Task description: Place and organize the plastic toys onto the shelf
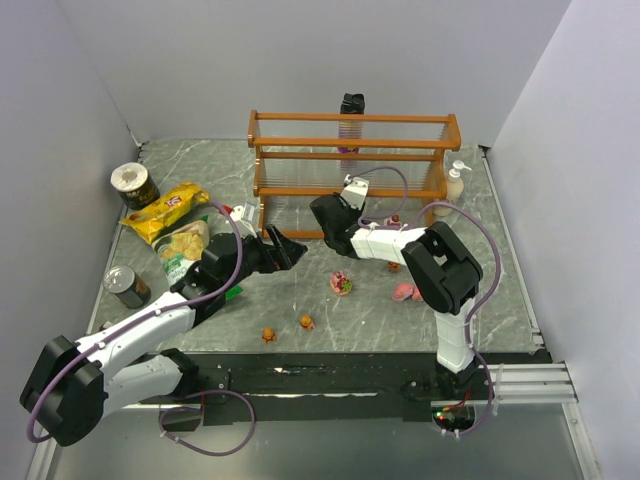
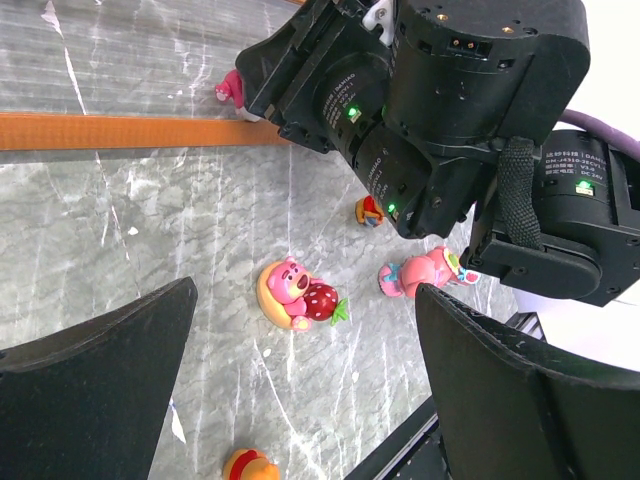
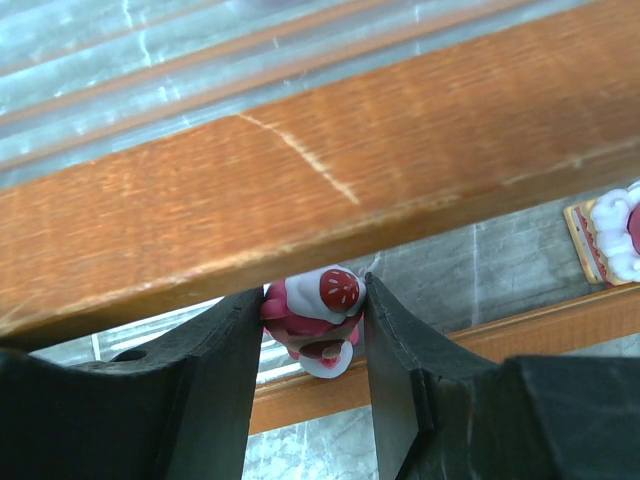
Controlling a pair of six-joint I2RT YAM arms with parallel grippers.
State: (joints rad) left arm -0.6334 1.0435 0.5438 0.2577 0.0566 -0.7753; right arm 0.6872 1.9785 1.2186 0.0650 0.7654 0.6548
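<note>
The wooden shelf stands at the back of the table. My right gripper is at its bottom tier, shut on a pink-and-red toy with a white top, just under a shelf rail. Another toy sits on the lower tier at the right. My left gripper is open and empty above the table. A pink bear with a strawberry lies below it, with a second pink toy and a small orange toy nearby. Two orange toys lie near the front edge.
Two chip bags and two cans lie at the left. A pump bottle stands right of the shelf. A dark object stands behind the shelf. The right arm reaches across close to my left gripper.
</note>
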